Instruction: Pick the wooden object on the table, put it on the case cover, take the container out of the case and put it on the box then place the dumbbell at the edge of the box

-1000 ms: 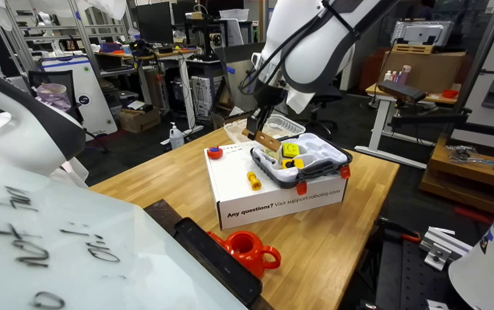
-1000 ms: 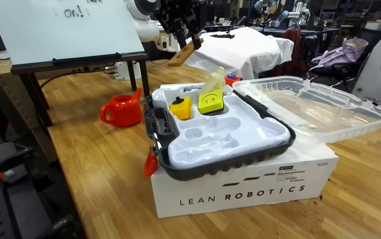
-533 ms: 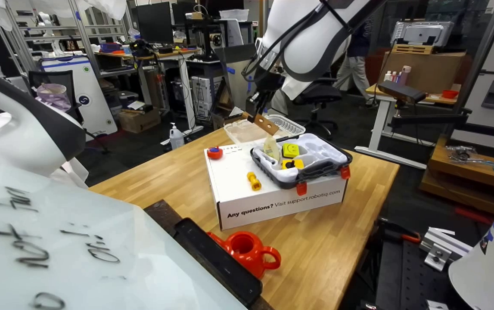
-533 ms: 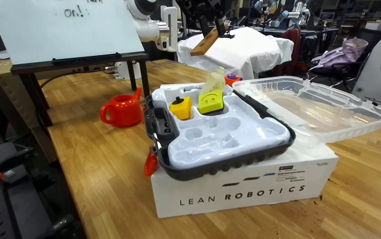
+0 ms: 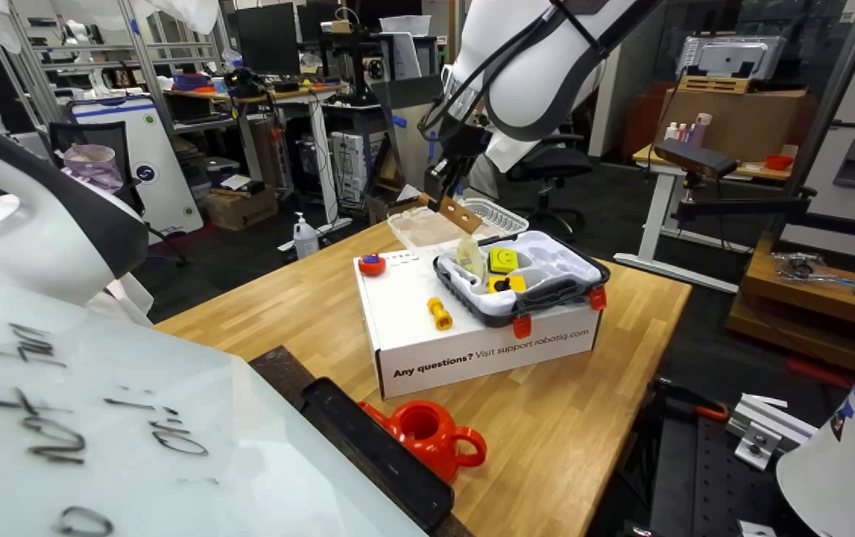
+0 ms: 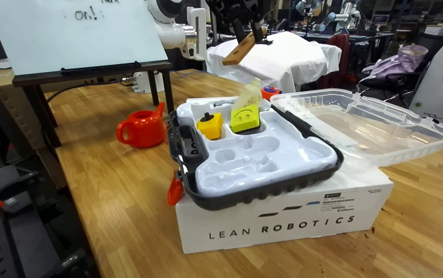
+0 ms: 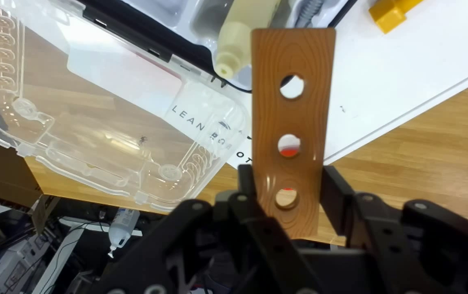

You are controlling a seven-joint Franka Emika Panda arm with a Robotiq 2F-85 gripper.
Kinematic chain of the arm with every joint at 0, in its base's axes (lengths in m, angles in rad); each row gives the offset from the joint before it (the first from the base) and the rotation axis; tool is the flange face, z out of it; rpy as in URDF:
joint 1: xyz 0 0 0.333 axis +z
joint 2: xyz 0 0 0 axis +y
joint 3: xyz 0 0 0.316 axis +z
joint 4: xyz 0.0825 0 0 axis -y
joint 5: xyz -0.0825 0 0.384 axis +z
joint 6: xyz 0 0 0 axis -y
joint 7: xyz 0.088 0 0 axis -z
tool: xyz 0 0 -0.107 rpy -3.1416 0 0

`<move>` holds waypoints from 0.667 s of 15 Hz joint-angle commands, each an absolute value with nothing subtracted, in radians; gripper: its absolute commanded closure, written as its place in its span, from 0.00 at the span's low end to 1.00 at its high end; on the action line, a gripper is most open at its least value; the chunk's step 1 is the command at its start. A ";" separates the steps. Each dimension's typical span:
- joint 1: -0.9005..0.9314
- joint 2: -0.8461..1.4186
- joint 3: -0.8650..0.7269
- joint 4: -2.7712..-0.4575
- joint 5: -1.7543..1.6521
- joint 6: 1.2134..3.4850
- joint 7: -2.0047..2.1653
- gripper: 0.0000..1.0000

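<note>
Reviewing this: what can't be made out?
Wrist view: top edge cuts off part of the dumbbell.
Wrist view: wooden block hides a red thing, glimpsed through its holes.
In an exterior view: label too small to read.
In an exterior view: black ledge partly hides the teapot.

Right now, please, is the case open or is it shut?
The case is open: in both exterior views its cover is folded back off it, leaving the inside uncovered.

Dumbbell (image 7: 389, 14) cropped, case (image 7: 156, 34) cropped, wrist view
</note>
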State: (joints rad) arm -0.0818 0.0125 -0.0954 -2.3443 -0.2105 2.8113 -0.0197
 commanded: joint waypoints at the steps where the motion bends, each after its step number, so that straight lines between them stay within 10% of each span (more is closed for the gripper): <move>1: -0.084 0.013 -0.094 -2.343 -0.206 2.810 -0.026 0.57; 3: -0.084 0.013 -0.094 -2.343 -0.206 2.810 -0.026 0.57; 4: -0.084 0.013 -0.094 -2.343 -0.206 2.810 -0.026 0.82; 10: -0.111 0.048 -0.134 -2.254 -0.310 2.805 0.036 0.82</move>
State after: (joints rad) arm -0.0895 0.0149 -0.1169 -2.3178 -0.2424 2.8112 -0.0039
